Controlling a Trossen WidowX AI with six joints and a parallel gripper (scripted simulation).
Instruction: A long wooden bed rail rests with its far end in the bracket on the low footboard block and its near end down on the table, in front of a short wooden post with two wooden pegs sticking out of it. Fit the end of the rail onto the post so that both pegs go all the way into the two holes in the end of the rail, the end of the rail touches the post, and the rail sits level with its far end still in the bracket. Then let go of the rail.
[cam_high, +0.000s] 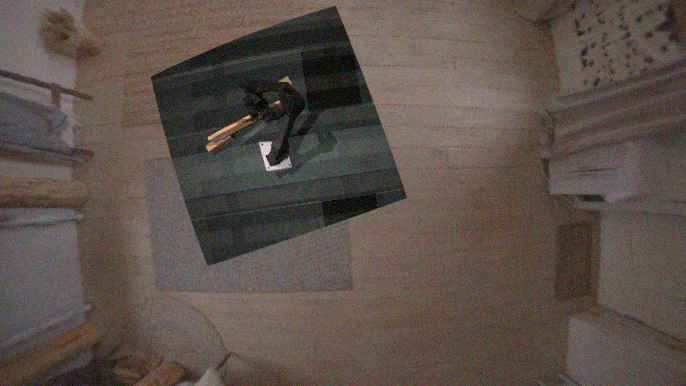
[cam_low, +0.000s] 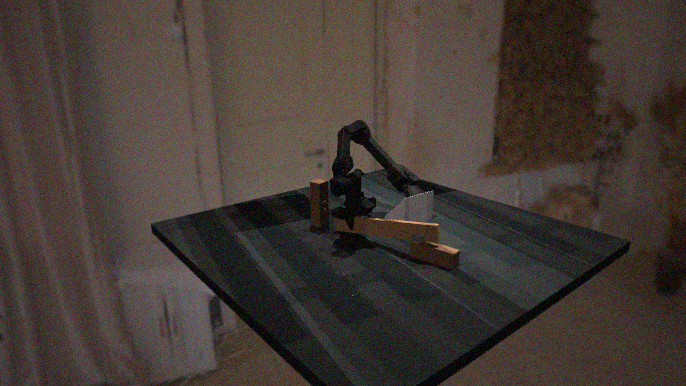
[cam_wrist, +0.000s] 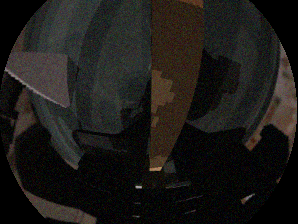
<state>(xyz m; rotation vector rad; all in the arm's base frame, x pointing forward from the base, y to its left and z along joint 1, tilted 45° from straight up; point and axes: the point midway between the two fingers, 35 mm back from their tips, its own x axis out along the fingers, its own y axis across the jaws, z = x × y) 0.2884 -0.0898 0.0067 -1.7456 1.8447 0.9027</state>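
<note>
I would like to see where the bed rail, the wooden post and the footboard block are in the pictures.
bed rail (cam_low: 395, 228): exterior view, on its broad side face, mid-length.
wooden post (cam_low: 318, 202): exterior view, on its front face, mid-height.
footboard block (cam_low: 437, 254): exterior view, on its side face.

Dim, grainy; fisheye-warped edges
</note>
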